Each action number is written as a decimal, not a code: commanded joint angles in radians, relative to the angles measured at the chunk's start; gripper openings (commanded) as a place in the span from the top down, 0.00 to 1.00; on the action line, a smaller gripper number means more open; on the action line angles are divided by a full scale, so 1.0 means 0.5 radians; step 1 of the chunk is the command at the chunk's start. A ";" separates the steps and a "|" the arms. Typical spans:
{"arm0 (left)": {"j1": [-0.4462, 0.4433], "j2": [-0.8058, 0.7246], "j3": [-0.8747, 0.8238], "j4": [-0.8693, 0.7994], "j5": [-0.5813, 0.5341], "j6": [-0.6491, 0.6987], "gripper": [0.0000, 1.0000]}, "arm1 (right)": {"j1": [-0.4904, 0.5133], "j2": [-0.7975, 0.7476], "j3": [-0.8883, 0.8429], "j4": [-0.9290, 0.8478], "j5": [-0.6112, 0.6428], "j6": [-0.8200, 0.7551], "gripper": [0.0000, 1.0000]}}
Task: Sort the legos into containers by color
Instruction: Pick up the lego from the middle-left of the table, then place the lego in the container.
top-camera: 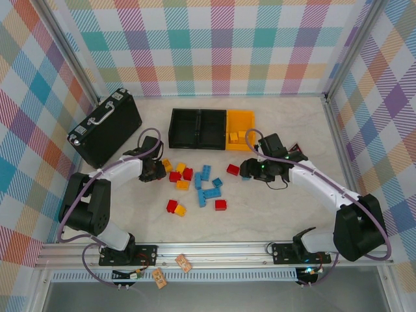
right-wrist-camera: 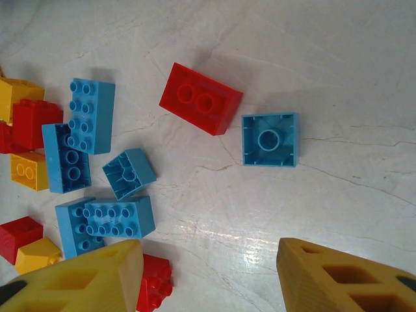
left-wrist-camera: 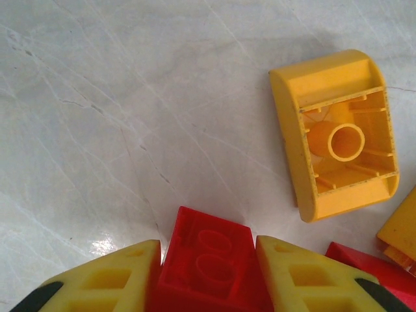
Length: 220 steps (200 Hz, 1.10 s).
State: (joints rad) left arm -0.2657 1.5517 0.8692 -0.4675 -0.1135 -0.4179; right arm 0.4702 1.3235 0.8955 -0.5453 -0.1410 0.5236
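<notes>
1 red brick (left-wrist-camera: 208,266) clamped in left pincer (left-wrist-camera: 208,247); right pincer (right-wrist-camera: 209,250) spread, empty. Lift straight up, clear of the nearby yellow brick (left-wrist-camera: 335,133).

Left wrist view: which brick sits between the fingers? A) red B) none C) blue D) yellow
A: a red lego, hollow side up, sits between the left gripper's yellow fingers; the yellow brick lies apart on the table, hollow side up.
</notes>
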 commanded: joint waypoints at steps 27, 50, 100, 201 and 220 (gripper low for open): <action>0.011 -0.161 0.048 -0.138 0.039 -0.023 0.76 | 0.047 0.012 -0.017 0.064 -0.040 0.046 0.43; -0.023 -0.229 0.055 -0.178 0.067 -0.024 0.76 | 0.065 0.027 -0.015 0.085 -0.046 0.065 0.43; -0.129 -0.270 0.218 -0.249 0.120 -0.035 0.76 | 0.127 0.047 -0.015 0.125 -0.043 0.110 0.43; -0.452 0.437 1.139 -0.245 0.222 -0.072 0.75 | 0.135 -0.084 -0.106 0.119 -0.004 0.179 0.43; -0.504 0.643 1.373 -0.268 0.224 -0.068 0.75 | 0.134 -0.112 -0.138 0.117 0.006 0.195 0.43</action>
State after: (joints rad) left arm -0.4873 1.7748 1.4277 -0.5728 -0.0162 -0.4438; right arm 0.5316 1.3025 0.8494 -0.4934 -0.1459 0.5961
